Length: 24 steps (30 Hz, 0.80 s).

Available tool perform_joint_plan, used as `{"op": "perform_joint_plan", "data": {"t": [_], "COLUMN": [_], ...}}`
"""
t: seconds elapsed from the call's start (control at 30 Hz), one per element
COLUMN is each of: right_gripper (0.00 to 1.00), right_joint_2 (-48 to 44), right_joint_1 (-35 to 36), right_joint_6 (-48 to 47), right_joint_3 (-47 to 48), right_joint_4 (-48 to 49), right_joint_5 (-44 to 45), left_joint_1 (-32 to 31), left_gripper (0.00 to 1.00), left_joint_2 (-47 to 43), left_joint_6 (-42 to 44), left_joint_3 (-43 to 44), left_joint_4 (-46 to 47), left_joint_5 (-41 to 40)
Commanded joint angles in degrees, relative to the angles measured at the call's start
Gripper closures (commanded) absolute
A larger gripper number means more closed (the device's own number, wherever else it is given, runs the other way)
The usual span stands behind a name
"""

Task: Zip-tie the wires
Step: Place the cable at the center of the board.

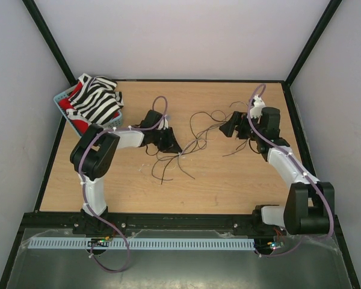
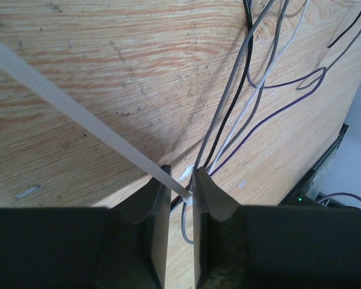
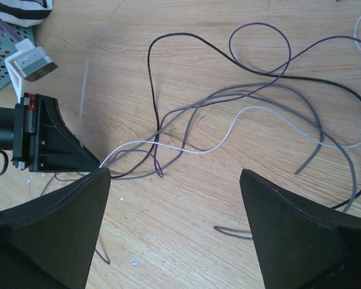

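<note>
Wires (image 1: 197,143) sprawl across the bench's (image 1: 240,186) middle — the left end effector (image 2: 182,176) stands narrowly parted around a white zip tie (image 2: 78,114) strap and strands; the right end effector (image 3: 174,174) gapes wide, empty, above them.

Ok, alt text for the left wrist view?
A white zip tie strap runs diagonally down to the narrow gap between the left gripper's dark fingers, where several thin wires converge on the wooden table.

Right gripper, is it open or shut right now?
Open. The right gripper stands spread wide in its wrist view, gripping nothing; the wires lie beyond it.
</note>
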Motion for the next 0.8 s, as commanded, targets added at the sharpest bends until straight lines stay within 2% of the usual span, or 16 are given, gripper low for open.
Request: {"op": "perform_joint_plan", "data": {"t": [0.0, 0.17, 0.37, 0.6, 0.77], "right_gripper": [0.01, 0.01, 0.01, 0.01, 0.01], "right_joint_2": [-3.5, -6.5, -9.7, -10.2, -10.7], "right_joint_1": [-0.2, -0.3, -0.3, -0.3, -0.8], "right_joint_6": [-1.7, -2.3, -3.2, -3.5, -2.8], "right_joint_3": [-0.2, 0.2, -0.9, -1.2, -4.3], "right_joint_4": [-3.5, -5.0, -4.0, -3.7, -0.9], "right_joint_5": [1.9, 6.9, 11.0, 10.7, 13.2], "left_joint_1": [0.2, 2.0, 3.5, 5.2, 9.6], "left_gripper": [0.74, 0.54, 0.04, 0.01, 0.01], "left_joint_2": [-0.3, -2.9, -6.8, -13.3, -23.3], "left_joint_6": [0.5, 2.0, 6.1, 7.5, 10.3], "left_joint_3": [0.4, -2.2, -4.7, -7.8, -11.2], "left_joint_4": [1.4, 1.4, 1.4, 1.7, 2.8], "left_joint_5": [-1.4, -2.7, -0.8, 1.8, 3.2]}}
